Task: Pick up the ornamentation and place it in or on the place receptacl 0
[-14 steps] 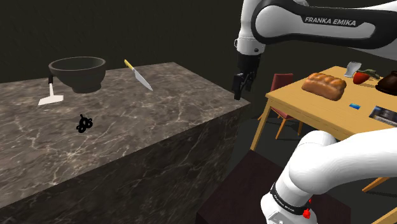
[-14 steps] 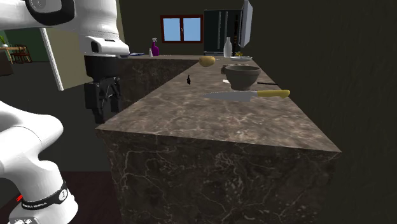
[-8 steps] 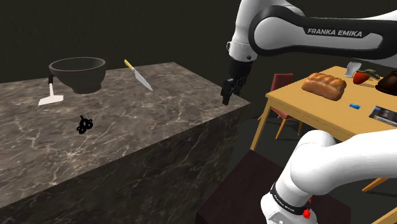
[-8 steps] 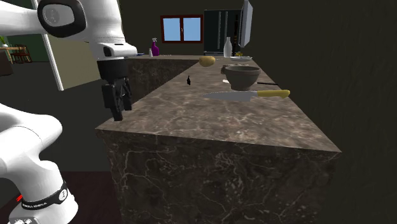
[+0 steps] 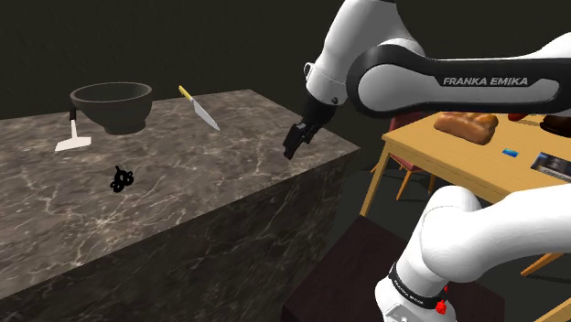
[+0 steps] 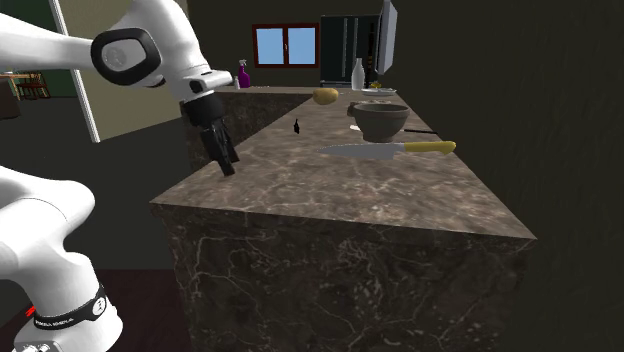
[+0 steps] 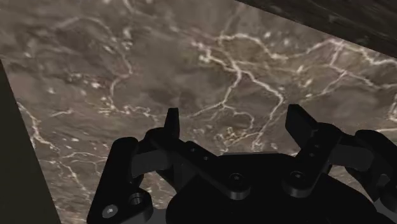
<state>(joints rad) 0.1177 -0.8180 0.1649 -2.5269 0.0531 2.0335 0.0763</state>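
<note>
The gripper [image 5: 293, 144] hangs over the end of the dark marble counter [image 5: 229, 160], close to its edge on the shoulder view's right. It is tilted toward the counter top. In the wrist view the 2 black fingers [image 7: 170, 122] stand wide apart with nothing between them, and only veined marble [image 7: 127, 63] lies past them. In the second exterior view the gripper [image 6: 225, 160] is above the counter's left edge, near the front corner.

The ornament [image 5: 122, 178], a small black curly thing, lies on the bare counter top, well apart from the gripper. In the shoulder view it is nearer the camera than the bowl [image 5: 112, 105] and touches nothing else. In the second exterior view the ornament [image 6: 297, 126] shows as a tiny dark speck far along the counter, to the left of the bowl [image 6: 380, 120].

The bowl is dark grey, upright and empty as far as can be seen. A white spatula [image 5: 71, 137] with a dark handle lies just beside it. A knife [image 5: 199, 108] with a yellow handle lies flat on the counter on the bowl's other side. Farther back in the second exterior view, 1 potato [image 6: 325, 96] rests on the counter. Beyond the counter in the shoulder view, a wooden table [image 5: 412, 151] carries a loaf of bread [image 5: 467, 123].
</note>
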